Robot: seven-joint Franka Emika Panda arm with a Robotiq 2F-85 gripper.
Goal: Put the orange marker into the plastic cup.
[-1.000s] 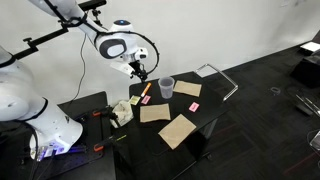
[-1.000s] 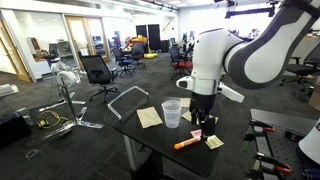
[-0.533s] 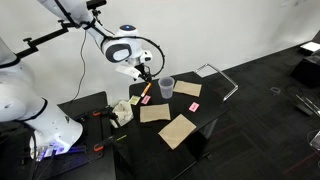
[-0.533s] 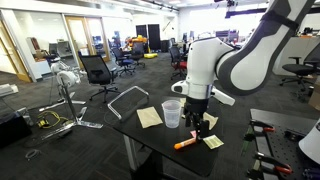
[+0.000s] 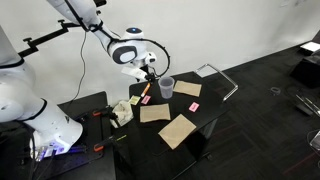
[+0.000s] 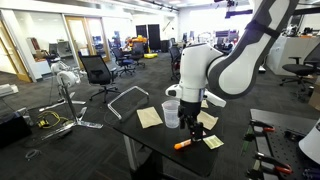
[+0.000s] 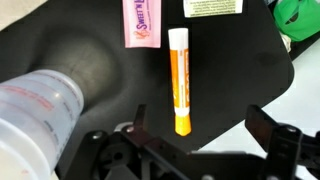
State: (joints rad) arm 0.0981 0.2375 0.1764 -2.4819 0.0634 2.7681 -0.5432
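The orange marker [image 7: 179,80] lies flat on the black table, white cap end away from me. It shows in both exterior views [image 5: 146,99] [image 6: 186,144]. My gripper [image 7: 200,122] is open and empty, hovering above the marker's orange end, fingers on either side of it. In the exterior views the gripper [image 5: 149,76] [image 6: 192,123] hangs above the table between marker and cup. The plastic cup [image 5: 167,87] [image 6: 171,113] stands upright beside it; it fills the lower left of the wrist view [image 7: 35,120].
Pink packets [image 7: 142,22] [image 5: 194,105] and tan paper squares [image 5: 155,113] [image 5: 178,130] [image 6: 149,117] lie on the table [image 5: 215,98]. A green object [image 7: 297,18] lies at the table edge. A metal frame [image 5: 222,78] stands past the table.
The arm has moved toward the cup and lowered a little over the marker. The marker and cup have not moved.
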